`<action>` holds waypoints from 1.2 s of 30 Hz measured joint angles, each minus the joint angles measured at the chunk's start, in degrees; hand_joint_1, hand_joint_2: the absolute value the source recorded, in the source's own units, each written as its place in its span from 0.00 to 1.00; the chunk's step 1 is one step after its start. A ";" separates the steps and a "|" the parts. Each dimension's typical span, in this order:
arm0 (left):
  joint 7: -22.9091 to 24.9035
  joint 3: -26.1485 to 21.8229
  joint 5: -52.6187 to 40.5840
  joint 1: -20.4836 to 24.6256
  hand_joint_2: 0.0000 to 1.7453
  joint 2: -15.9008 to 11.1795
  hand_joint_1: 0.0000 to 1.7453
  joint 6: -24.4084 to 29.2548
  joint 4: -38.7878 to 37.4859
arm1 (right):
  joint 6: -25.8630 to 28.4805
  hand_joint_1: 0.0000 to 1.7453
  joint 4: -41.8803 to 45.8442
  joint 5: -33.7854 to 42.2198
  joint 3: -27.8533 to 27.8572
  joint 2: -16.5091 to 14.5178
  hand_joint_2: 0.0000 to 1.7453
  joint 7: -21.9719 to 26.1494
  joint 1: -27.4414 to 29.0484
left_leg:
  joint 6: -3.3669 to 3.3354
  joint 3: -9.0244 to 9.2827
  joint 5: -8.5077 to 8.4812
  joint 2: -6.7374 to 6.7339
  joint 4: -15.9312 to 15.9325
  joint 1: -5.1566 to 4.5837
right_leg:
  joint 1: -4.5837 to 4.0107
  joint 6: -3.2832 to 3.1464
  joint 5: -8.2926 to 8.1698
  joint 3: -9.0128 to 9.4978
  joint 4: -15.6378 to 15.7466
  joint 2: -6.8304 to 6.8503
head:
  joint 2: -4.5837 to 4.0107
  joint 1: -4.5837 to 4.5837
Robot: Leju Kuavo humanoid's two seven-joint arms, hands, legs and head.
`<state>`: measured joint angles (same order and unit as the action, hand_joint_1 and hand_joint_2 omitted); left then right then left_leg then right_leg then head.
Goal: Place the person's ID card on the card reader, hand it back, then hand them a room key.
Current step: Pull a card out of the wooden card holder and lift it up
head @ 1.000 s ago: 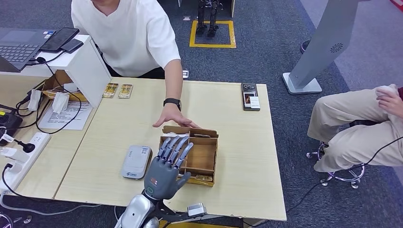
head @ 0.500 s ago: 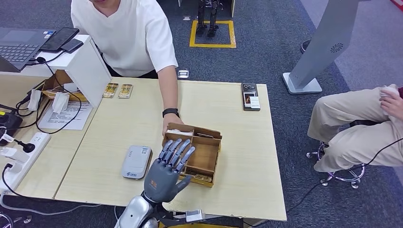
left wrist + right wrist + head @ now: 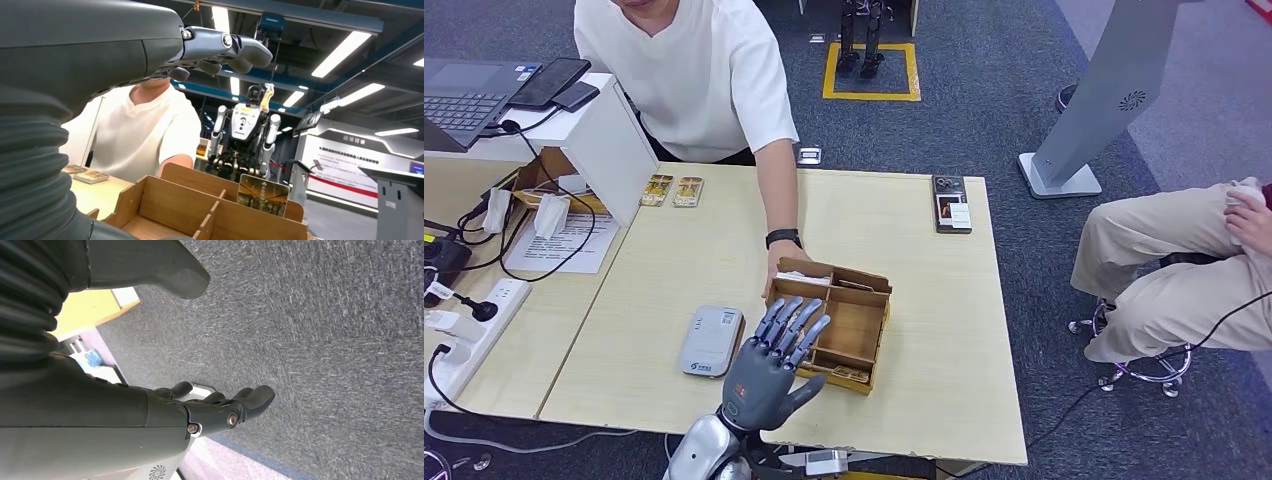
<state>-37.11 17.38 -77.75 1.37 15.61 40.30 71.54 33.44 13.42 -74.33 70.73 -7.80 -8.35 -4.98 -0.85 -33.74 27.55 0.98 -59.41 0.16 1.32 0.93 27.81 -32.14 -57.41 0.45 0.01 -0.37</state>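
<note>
Left hand [image 3: 769, 365] hovers empty, fingers spread, above wooden box [image 3: 856, 322] holding room key [image 3: 262, 194] upright, ready to grasp. Person's hand [image 3: 782, 268] steadies box. Right hand [image 3: 220, 407] hangs empty, fingers open, beside surface [image 3: 664, 290].

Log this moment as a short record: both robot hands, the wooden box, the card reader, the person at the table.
left hand: raised over the near-left part of the box, fingers apart, holding nothing
right hand: hanging over grey carpet, holding nothing
wooden box: open, divided into compartments, a card upright in it
card reader: flat on the table left of the box, nothing on it
person's hand: at the box's far-left corner
</note>
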 joint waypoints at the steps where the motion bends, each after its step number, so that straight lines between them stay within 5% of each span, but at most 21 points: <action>1: -0.34 -0.09 0.10 -0.03 1.00 0.01 0.00 0.00 0.00 | -0.01 0.00 0.00 -0.02 0.00 0.00 1.00 0.02 0.00 | 0.00 0.00 0.00 0.00 0.00 0.00 | 0.00 0.00 0.00 0.00 0.00 0.00 | 0.01 0.00; 10: -2.48 -0.88 -3.13 -0.18 1.00 0.10 0.00 -0.04 -0.32 | -0.26 0.00 0.00 -0.16 -0.03 0.00 1.00 0.15 -0.01 | 0.00 0.00 0.00 0.00 0.00 0.00 | 0.00 0.00 0.00 0.00 0.00 0.00 | 0.01 0.00; 25: 8.20 1.20 -7.43 -0.15 1.00 -0.40 0.00 -0.04 -2.77 | -0.42 0.00 0.00 -0.38 -0.07 0.02 1.00 0.15 -0.04 | 0.00 0.00 0.00 0.00 0.00 0.00 | 0.00 0.00 0.00 -0.03 0.00 0.00 | -0.01 0.00; 36: 11.33 3.95 -7.90 -0.14 1.00 -0.85 0.00 -0.04 -3.92 | -0.44 0.00 0.00 -0.49 -0.07 0.02 1.00 0.15 -0.06 | 0.00 0.00 0.00 -0.01 0.00 0.00 | 0.00 0.00 0.00 -0.04 0.00 -0.01 | -0.01 0.00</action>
<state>-25.77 21.33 -85.65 1.24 14.76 40.26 67.61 33.00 13.42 -74.82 70.66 -7.78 -8.20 -5.03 -0.85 -33.74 27.55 0.97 -59.41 0.16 1.32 0.93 27.81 -32.18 -57.41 0.44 0.00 -0.37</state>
